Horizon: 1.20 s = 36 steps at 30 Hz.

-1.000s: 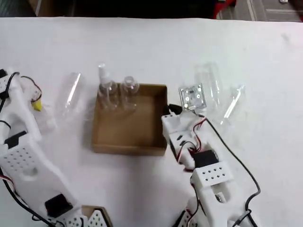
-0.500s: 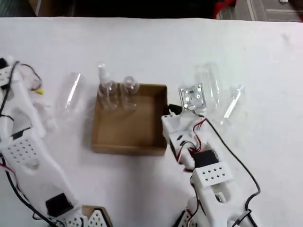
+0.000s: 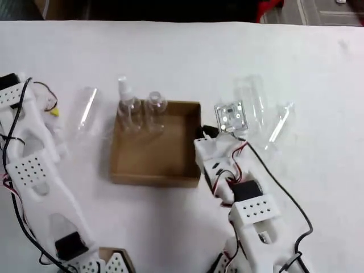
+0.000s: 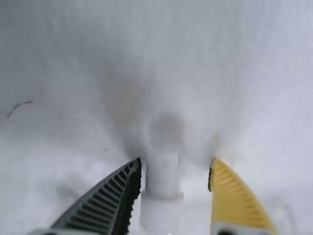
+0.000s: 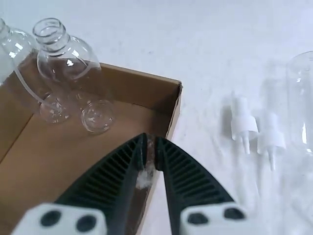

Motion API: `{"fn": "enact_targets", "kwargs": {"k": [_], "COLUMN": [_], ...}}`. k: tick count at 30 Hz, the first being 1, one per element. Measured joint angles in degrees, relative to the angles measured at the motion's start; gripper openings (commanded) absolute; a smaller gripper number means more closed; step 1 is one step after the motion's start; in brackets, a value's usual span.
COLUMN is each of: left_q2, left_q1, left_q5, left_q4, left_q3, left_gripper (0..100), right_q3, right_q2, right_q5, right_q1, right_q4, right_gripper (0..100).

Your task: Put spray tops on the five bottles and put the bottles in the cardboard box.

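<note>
With the left gripper [image 4: 174, 164] open around a spray top [image 4: 161, 188] on the table [image 4: 146, 58], dark finger almost touching it, an uneven close could knock it away; the right gripper [image 5: 150, 144] sits closed at the box [image 5: 175, 100] wall.

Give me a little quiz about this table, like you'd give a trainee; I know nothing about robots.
1. True or false: both bottles standing in the cardboard box carry spray tops.
2. In the right wrist view, how many loose spray tops lie on the table beside the box?
3. What sits between the left gripper's fingers? A: a spray top. B: a bottle. C: a scrap of cardboard.
Key: 1 false, one bottle has an open neck. 2 two. 3 A.
</note>
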<state>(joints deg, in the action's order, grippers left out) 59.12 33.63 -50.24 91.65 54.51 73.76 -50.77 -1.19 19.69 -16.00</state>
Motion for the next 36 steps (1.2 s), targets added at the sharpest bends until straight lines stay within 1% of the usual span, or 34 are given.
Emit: {"fn": "enact_targets", "kwargs": {"k": [2,3,7,8,10,14,18,22,26,29,33,36], "left_q2": [1.05,1.58,3.60,4.04,4.48,4.57,4.57,4.13,-0.97,-8.00,-19.69,-29.71], "left_q1": [0.00,0.00,0.62,0.70,0.70,0.62,0.62,0.62,0.53,-0.44,-3.60,-7.21], "left_q5": [-0.26,-0.44,-0.44,-0.44,-0.44,-0.44,0.26,9.67,19.78,28.04,38.24,43.60], "left_q4": [1.58,2.11,3.87,4.04,4.84,7.65,10.02,10.29,10.29,10.29,10.29,10.29], "left_q3": [2.37,3.69,7.30,8.00,9.32,12.92,20.13,29.27,35.43,37.80,37.80,37.27], "left_gripper": [20,18,2,2,4,2,2,2,2,2,2,2], "right_q3": [0.00,0.00,0.00,0.00,0.00,0.00,0.00,0.00,0.00,0.00,0.00,0.00], "right_q2": [0.00,0.00,0.00,0.00,0.00,0.00,0.00,0.00,0.00,0.00,0.00,0.00], "right_q5": [0.00,0.00,0.00,0.00,0.00,0.00,0.00,0.00,0.00,0.00,0.00,0.00], "right_q1": [0.00,0.00,0.00,0.00,0.00,0.00,0.00,0.00,0.00,0.00,0.00,0.00], "right_q4": [0.00,0.00,0.00,0.00,0.00,0.00,0.00,0.00,0.00,0.00,0.00,0.00], "right_gripper": [2.2,2.2,2.2,2.2,2.2,2.2,2.2,2.2,2.2,2.2,2.2,2.2]}}
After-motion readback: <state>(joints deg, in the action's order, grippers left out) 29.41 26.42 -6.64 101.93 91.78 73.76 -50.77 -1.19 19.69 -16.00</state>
